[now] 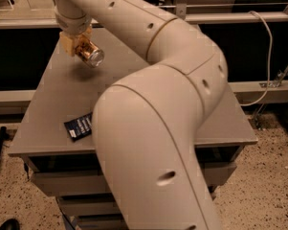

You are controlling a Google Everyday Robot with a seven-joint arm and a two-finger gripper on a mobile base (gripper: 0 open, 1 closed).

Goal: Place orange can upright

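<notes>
Orange and shiny, the can [89, 54] sits in the gripper [80, 46], over the far left part of the table [62, 95]. The can is tilted, not upright: its silver end points down and toward the table's near side. It seems lifted a little off the table top, with a soft shadow under it. The yellowish fingers [67, 41] are closed around the can's body. A dark blue wrapper [79, 127] lies flat by the table's near left edge, well apart from the can. The cream arm [153, 128] covers the table's middle.
</notes>
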